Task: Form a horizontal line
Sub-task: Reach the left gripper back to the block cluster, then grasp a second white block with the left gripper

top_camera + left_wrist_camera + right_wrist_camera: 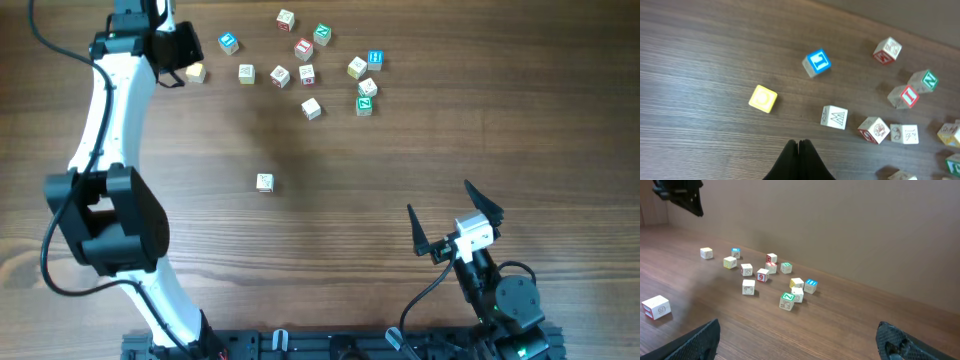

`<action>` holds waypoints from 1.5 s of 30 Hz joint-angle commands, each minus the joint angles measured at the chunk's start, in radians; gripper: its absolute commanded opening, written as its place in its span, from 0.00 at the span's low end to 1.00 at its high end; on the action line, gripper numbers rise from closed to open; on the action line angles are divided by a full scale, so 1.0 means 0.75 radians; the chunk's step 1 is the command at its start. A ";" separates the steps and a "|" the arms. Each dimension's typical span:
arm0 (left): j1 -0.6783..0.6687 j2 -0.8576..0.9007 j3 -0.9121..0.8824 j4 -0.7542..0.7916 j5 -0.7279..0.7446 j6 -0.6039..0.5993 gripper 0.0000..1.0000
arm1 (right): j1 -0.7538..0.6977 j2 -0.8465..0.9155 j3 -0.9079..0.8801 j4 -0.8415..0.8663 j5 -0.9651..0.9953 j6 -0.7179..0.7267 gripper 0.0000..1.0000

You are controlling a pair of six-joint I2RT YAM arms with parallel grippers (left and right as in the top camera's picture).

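Wooden letter cubes lie scattered across the far part of the counter (330, 280), and no horizontal line exists yet. One lone cube (264, 181) sits at mid-counter, well apart from the scatter; it is judged to be the likely starting member of the row. The left gripper (800, 146) is over the far-left end of the scatter, its fingers pressed together with nothing between them. A yellow cube (763, 98) lies near the tips on one side, a white cube marked M (834, 117) near them on the other, and a blue cube (817, 62) lies beyond. The right gripper (438, 196) sits at the near right, spread wide and empty, well apart from every cube. Hazards from this state:

- A descent with the fingers closed would push or tip a cube instead of grasping it.
- A slightly off-centre grasp may let so small a cube twist between the fingers.
- Cubes on the right of the scatter lie close together, so a finger entering there may knock a neighbour.
- At placement, contact with the lone cube could shove it aside, leaving a gap or a skewed row.
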State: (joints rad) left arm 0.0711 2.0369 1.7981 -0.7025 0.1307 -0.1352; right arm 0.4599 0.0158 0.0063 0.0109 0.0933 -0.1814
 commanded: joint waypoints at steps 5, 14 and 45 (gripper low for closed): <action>-0.003 0.049 -0.007 0.092 0.080 0.031 0.04 | 0.001 -0.006 -0.001 0.005 -0.006 -0.003 1.00; -0.139 0.266 -0.008 0.197 0.079 0.032 0.72 | 0.001 -0.006 -0.001 0.005 -0.006 -0.003 1.00; -0.204 -0.027 -0.007 0.019 -0.041 0.030 0.16 | 0.001 -0.006 -0.001 0.005 -0.006 -0.003 1.00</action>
State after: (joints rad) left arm -0.0780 2.2101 1.7851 -0.6235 0.1017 -0.1165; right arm 0.4599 0.0158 0.0063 0.0113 0.0933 -0.1814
